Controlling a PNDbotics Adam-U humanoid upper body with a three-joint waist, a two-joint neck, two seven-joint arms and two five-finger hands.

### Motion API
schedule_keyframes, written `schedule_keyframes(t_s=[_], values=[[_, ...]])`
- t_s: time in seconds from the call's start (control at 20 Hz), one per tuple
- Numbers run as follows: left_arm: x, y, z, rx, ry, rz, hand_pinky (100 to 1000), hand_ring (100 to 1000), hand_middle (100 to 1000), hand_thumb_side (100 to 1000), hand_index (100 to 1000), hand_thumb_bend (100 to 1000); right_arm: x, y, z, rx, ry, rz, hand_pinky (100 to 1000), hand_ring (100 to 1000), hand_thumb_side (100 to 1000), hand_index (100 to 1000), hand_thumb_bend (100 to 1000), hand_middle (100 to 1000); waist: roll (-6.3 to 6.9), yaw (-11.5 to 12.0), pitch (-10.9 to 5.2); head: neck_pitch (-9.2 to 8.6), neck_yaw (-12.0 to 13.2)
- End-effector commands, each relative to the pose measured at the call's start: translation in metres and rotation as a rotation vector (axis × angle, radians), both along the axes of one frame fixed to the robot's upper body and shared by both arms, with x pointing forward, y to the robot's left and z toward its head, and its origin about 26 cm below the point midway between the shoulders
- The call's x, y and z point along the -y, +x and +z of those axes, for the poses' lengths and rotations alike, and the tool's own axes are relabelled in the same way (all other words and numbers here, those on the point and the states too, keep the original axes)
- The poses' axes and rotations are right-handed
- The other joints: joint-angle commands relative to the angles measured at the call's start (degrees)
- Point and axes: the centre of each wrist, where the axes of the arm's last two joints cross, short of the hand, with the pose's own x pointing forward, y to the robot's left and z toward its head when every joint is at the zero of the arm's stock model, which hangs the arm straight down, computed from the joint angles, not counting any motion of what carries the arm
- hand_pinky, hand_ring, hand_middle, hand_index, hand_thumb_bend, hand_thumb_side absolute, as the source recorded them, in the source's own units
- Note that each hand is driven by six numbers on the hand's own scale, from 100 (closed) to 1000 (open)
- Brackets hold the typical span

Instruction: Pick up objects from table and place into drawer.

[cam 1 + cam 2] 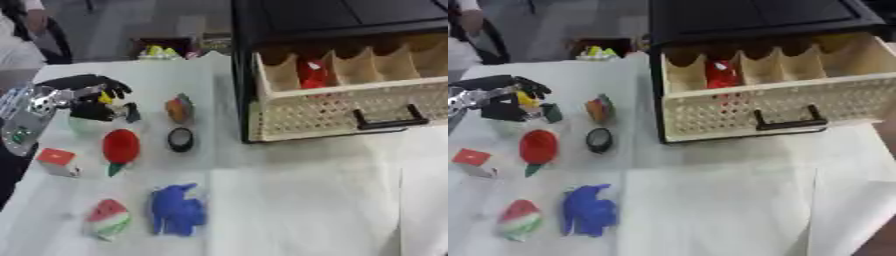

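My left hand (87,92) hangs over the table's left side, its fingers curled round a small yellow and dark thing (107,100). Below it lie a red strawberry-shaped toy (121,146), a red and white cube (58,161), a watermelon slice (108,218) and a blue toy (177,209). An orange and green toy (179,109) and a black round thing (180,139) sit nearer the drawer. The cream perforated drawer (350,107) stands pulled out, with a red thing (312,74) in one compartment. My right hand shows in neither view.
The black cabinet (341,17) holds the drawer, which has a black handle (389,120). A box with yellow things (162,49) stands behind the table. White cloth (306,210) covers the tabletop.
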Motion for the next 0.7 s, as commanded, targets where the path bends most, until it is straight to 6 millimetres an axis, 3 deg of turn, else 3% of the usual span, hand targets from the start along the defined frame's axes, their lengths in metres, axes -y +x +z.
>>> schedule_keyframes(t_s=[0.05,0.4,0.7], values=[[-0.0148,-0.0027,0.0181,0.038,-0.005,0.046,667,848,784,879,926,240,0.0002,-0.0046,0.0087,0.036,-0.01,-0.006,345,489,656,768,218,463,-0.37,-0.15,-1.13,-1.05,0.57],[-0.0187,0.0,0.0117,0.014,-0.002,0.069,691,864,799,940,934,343,0.0005,-0.0047,0.009,0.037,-0.004,-0.006,338,487,655,766,216,461,-0.3,-0.41,-0.65,-1.31,0.65],[-0.02,0.0007,0.009,0.01,0.016,0.071,702,872,815,939,973,355,0.0009,-0.0047,0.0085,0.036,0.004,-0.008,336,485,654,764,213,460,-0.26,-0.47,-0.45,-1.33,0.67]])
